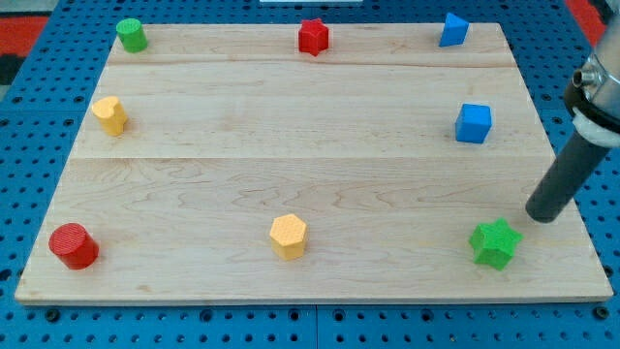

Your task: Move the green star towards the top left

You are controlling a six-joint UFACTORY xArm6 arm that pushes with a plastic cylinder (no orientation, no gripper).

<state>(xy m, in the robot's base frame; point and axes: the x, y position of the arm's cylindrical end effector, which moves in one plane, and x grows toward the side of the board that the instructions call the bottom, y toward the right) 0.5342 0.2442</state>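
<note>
The green star (pixel 495 242) lies near the bottom right corner of the wooden board (pixel 310 155). My tip (pixel 543 214) is just above and to the right of the star, a small gap apart from it. The dark rod slants up to the view's right edge.
A green cylinder (pixel 131 35) stands at the top left corner. A red star (pixel 313 37) is at top centre, a blue block (pixel 452 29) at top right, a blue cube (pixel 474 123) at right. A yellow block (pixel 110 115) is at left, a red cylinder (pixel 74 245) at bottom left, a yellow hexagon (pixel 289 236) at bottom centre.
</note>
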